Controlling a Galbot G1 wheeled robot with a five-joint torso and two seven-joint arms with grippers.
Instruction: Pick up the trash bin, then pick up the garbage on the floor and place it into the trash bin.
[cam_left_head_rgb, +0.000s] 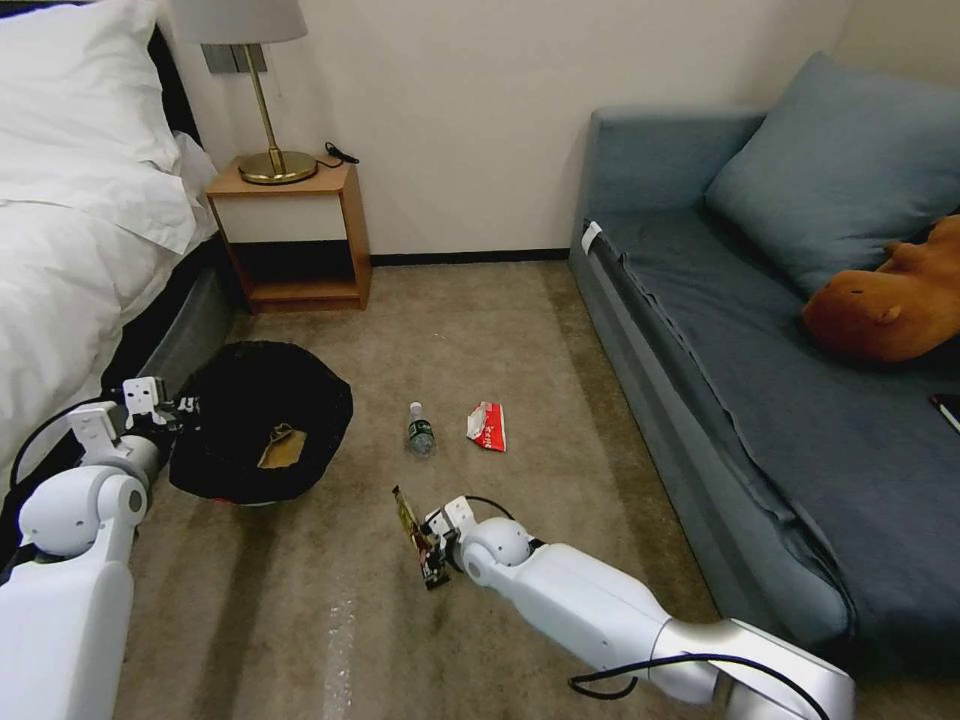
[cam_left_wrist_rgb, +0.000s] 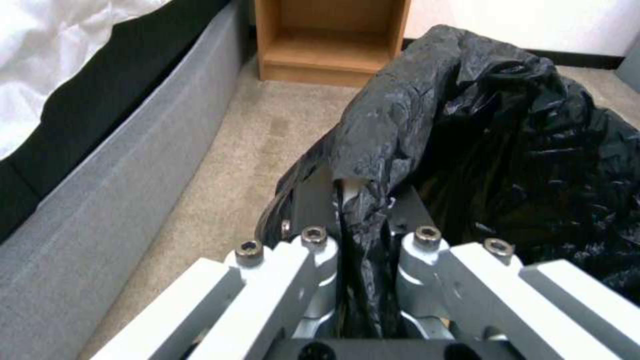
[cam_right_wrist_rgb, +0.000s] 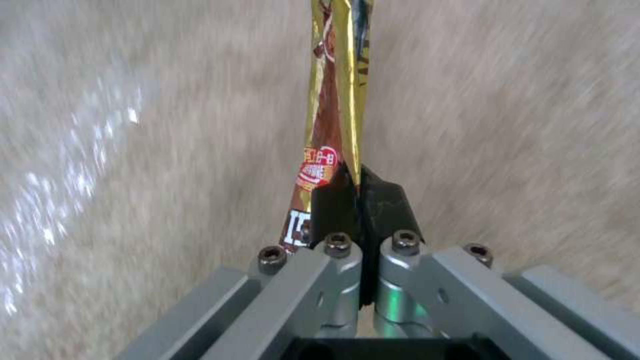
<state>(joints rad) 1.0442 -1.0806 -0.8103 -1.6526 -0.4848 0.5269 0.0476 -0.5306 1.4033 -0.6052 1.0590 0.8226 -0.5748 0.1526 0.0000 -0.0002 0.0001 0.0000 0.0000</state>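
Note:
The trash bin (cam_left_head_rgb: 262, 420), lined with a wrinkly black bag (cam_left_wrist_rgb: 507, 130), hangs low over the carpet at the left. My left gripper (cam_left_head_rgb: 178, 412) (cam_left_wrist_rgb: 360, 200) is shut on its left rim and liner. A tan paper scrap (cam_left_head_rgb: 282, 447) lies inside the bin. My right gripper (cam_left_head_rgb: 430, 545) (cam_right_wrist_rgb: 353, 185) is shut on a glossy gold-brown wrapper (cam_left_head_rgb: 410, 520) (cam_right_wrist_rgb: 337, 100), held above the carpet to the right of the bin. A clear bottle with a green label (cam_left_head_rgb: 421, 430) and a red-and-white packet (cam_left_head_rgb: 488, 427) lie on the carpet further out.
The bed (cam_left_head_rgb: 80, 230) and its grey base (cam_left_wrist_rgb: 113, 165) run along the left. A wooden nightstand (cam_left_head_rgb: 290, 235) with a lamp stands at the wall. A blue sofa (cam_left_head_rgb: 780, 380) with a brown plush toy (cam_left_head_rgb: 890, 295) fills the right. Carpet lies open between them.

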